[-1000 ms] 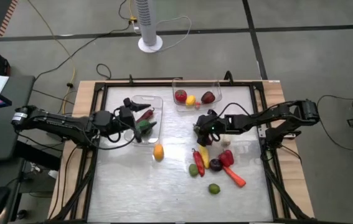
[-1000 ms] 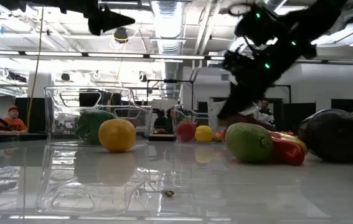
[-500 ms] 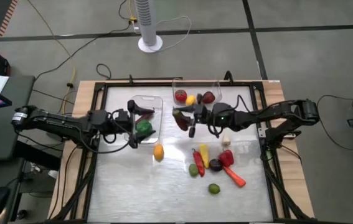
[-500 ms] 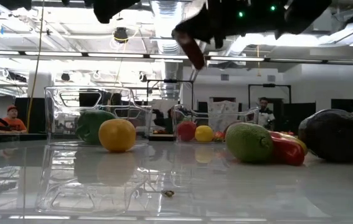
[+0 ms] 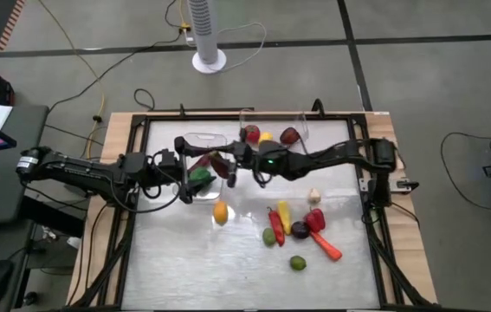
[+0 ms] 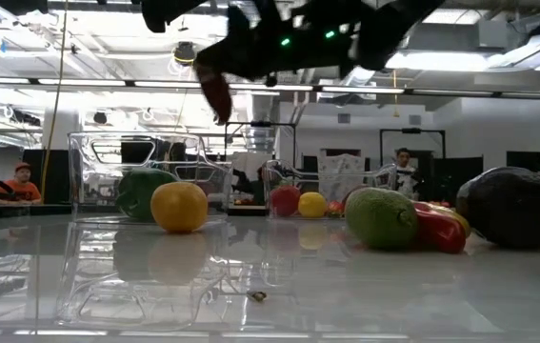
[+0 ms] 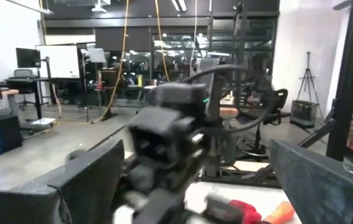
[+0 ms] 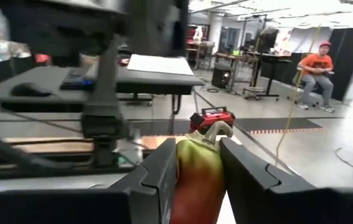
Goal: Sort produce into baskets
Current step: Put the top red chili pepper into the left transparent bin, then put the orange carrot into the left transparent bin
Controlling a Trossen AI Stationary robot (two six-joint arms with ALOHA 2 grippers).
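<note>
The right gripper (image 5: 225, 164) is clamping a long dark red toy pepper (image 6: 216, 93) between its fingers and carrying it high above the glossy white surface (image 5: 245, 260), having swung within a second from the loose pile of red, yellow and green toy produce (image 5: 295, 227) across to the clear plastic rectangular basket on the left (image 5: 203, 139). A green round piece (image 5: 198, 175) is already lying in that basket, and a round orange fruit (image 5: 220, 211) is sitting just outside it. The left gripper (image 5: 182, 171) is waiting wide open beside the same basket. A release over the basket appears imminent.
</note>
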